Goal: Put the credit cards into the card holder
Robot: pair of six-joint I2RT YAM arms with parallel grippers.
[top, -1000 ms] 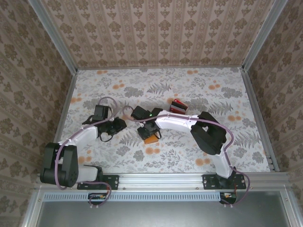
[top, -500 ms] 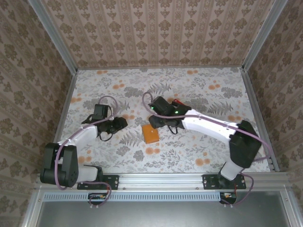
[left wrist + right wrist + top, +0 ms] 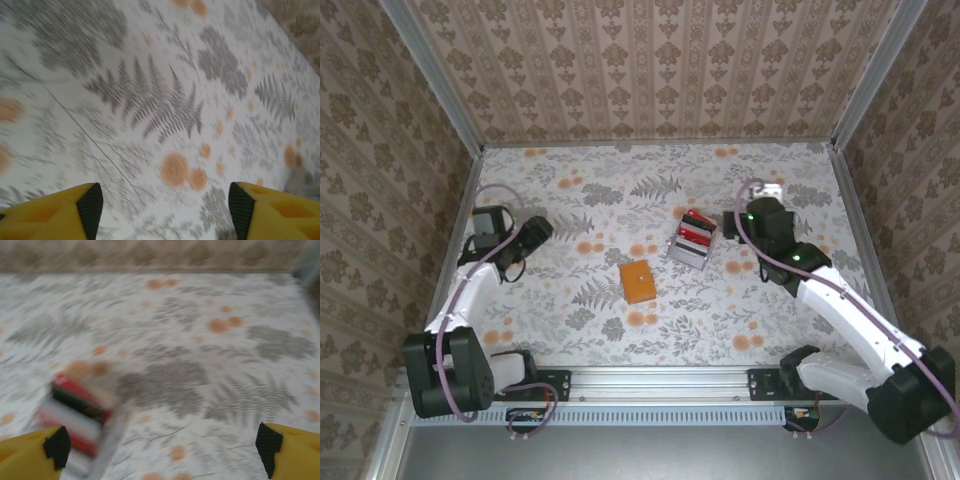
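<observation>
card holder lying flat on the bench, clear of both claws, cards upright in a rack, left claw spread wide, empty, right claw spread wide, empty

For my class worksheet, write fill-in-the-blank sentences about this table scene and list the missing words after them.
The card holder is coloured ____.
The rack holding the credit cards stands nearer the ____ gripper.
The left gripper and right gripper both hold their jaws ____.
Missing words: orange; right; open.
</observation>
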